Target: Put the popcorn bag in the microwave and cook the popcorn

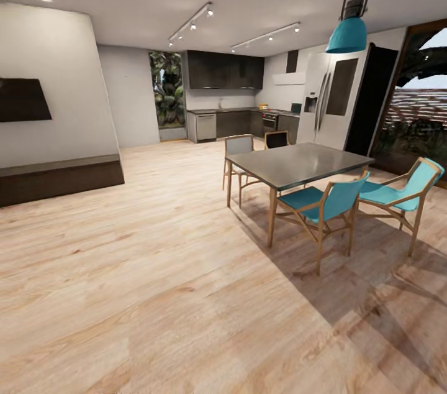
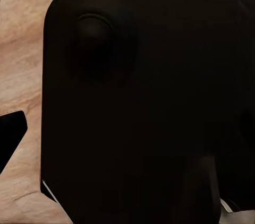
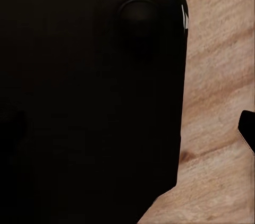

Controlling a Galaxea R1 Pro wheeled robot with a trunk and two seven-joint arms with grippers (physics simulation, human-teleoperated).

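Note:
The kitchen lies far across the room, with its grey countertop running over dark cabinet fronts. A small bluish box stands on the counter beside the fridge, perhaps the microwave; it is too small to be sure. The popcorn bag is too small to make out at this distance. In the left wrist view a single black fingertip pokes in over the wooden floor, beside a big dark body of the robot. The right wrist view is similar, with one dark fingertip and the same dark bulk.
A grey dining table with teal chairs stands to the right, between me and the kitchen. A white fridge flanks the counter. A low dark bench lines the left wall. Wooden floor stretches open ahead and left.

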